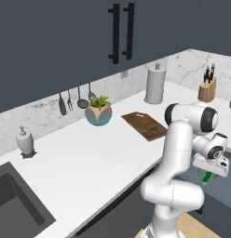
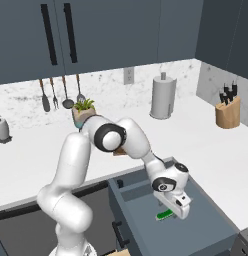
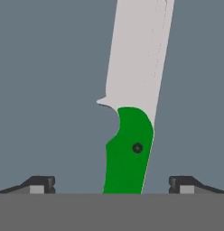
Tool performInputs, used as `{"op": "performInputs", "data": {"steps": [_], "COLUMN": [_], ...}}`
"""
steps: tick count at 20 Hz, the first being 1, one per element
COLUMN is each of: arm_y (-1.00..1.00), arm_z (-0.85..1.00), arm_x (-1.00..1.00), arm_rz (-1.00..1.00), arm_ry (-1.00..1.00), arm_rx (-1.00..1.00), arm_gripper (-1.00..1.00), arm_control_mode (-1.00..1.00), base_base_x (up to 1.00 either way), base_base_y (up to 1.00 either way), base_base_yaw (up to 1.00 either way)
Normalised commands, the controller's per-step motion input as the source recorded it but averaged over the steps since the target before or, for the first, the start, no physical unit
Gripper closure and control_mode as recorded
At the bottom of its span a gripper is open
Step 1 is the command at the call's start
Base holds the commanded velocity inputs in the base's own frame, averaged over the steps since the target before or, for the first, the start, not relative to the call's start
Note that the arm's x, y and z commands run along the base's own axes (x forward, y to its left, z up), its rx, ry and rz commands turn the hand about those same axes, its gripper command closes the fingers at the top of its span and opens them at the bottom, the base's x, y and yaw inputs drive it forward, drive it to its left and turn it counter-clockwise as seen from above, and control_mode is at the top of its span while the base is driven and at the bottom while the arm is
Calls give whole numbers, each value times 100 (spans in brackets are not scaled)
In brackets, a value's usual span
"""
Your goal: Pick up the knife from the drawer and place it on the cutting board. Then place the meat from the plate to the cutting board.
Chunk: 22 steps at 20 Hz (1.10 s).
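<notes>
The knife (image 3: 129, 153) lies flat on the floor of the open drawer (image 2: 141, 197), its green handle toward me and its silver blade (image 3: 141, 54) pointing away. My gripper (image 3: 111, 186) hangs open just above it, one fingertip (image 3: 39, 185) on each side of the handle, clear of it. From the base views the gripper (image 2: 171, 210) reaches down into the drawer over the green handle (image 1: 207, 177). The dark brown cutting board (image 1: 144, 125) rests bare on the white counter behind the arm. The meat and the plate are out of view.
On the counter (image 1: 89, 158) stand a potted plant (image 1: 98, 113), a paper towel roll (image 1: 155, 83), a tan knife block (image 1: 207, 88) and a soap dispenser (image 1: 25, 141). A dark sink (image 1: 15, 204) lies at the left. The drawer's black handle (image 2: 117, 234) faces the base.
</notes>
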Motion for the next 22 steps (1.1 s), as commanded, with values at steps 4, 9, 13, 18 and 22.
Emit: {"op": "performInputs", "data": {"steps": [4,9,13,18,22], "arm_y": [0,0,9,16,19], "arm_z": [-33,-37,-31,-22,-9], "arm_x": [10,3,0,-4,0], "arm_rz": [0,0,0,0,0], "arm_ry": [2,0,0,0,0], "arm_rx": [0,0,0,0,0], "arm_gripper": [-100,-100,100,100,100], "arm_control_mode": [-100,-100,-100,-100,-100], "base_base_x": [0,0,0,0,0], "base_base_y": [0,0,0,0,0], "base_base_yaw": [0,0,0,0,0]}}
